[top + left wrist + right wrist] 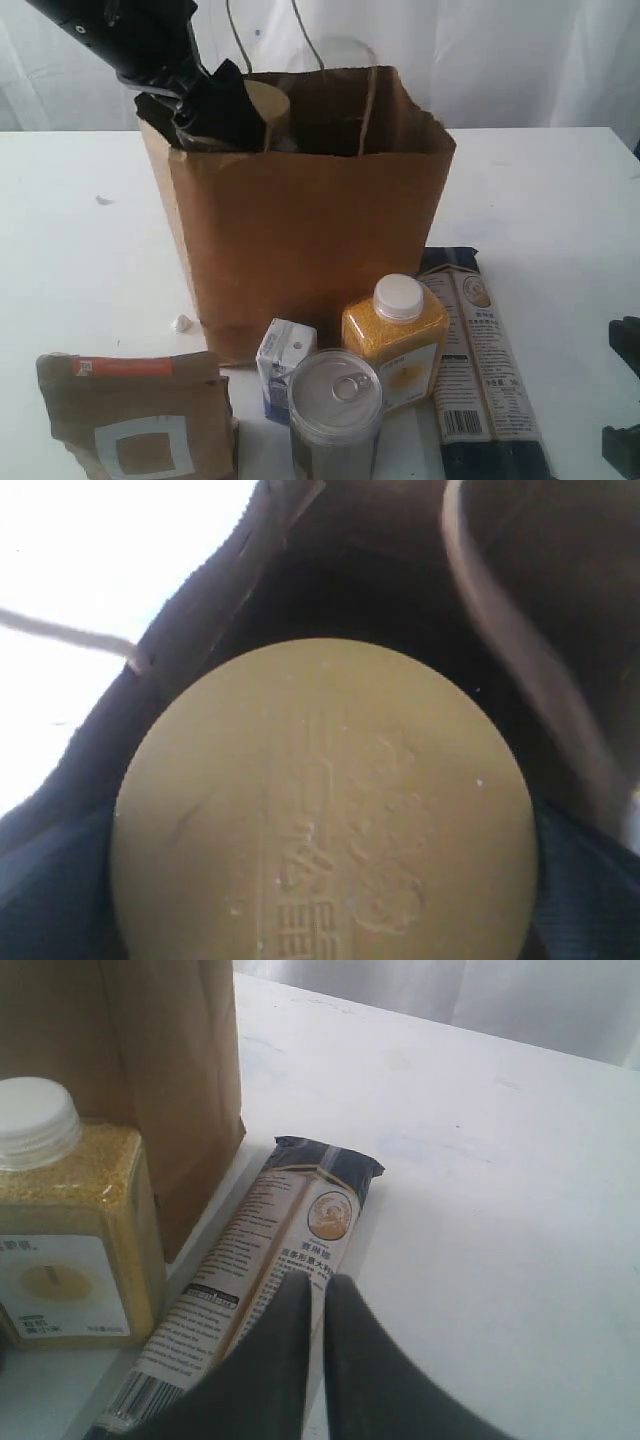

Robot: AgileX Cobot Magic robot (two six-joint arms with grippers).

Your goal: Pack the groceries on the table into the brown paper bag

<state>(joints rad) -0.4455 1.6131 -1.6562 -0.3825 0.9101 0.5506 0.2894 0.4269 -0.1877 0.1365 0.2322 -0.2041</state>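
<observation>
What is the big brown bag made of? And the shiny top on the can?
The brown paper bag looks like matte kraft paper: it creases and has a ragged top edge. The pull-tab can lid seems metal, silvery with a ring tab.

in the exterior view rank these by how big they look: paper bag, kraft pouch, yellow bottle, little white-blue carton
1. brown paper bag
2. brown kraft pouch, though it is nearer the camera and cut off by the frame edge
3. yellow bottle
4. small white-blue carton
</observation>
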